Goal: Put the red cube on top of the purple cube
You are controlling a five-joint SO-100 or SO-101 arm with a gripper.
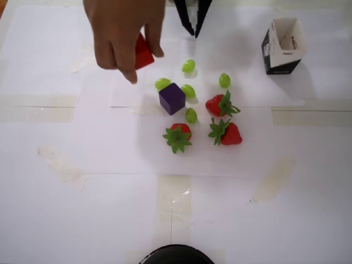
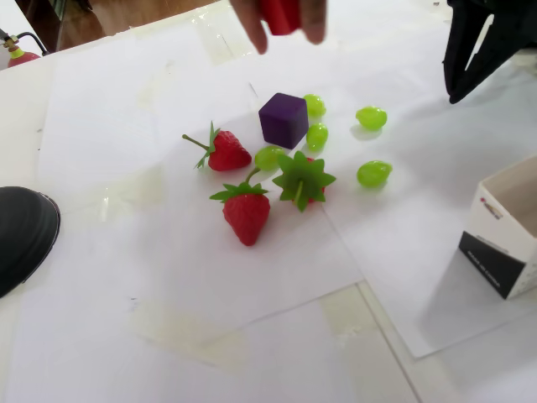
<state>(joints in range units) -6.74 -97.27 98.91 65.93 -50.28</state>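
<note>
A person's hand holds the red cube above the counter. The claw, closed and empty, should wait, then grip it squarely for the purple cube.

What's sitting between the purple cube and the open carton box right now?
In the overhead view, two green grapes and a strawberry lie between the purple cube and the carton box; nearer the box it is bare paper.

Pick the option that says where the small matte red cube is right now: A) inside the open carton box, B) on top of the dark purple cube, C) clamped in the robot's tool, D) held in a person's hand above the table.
D: the small matte red cube sits in the fingers of a person's hand, apart from the dark purple cube.
</note>
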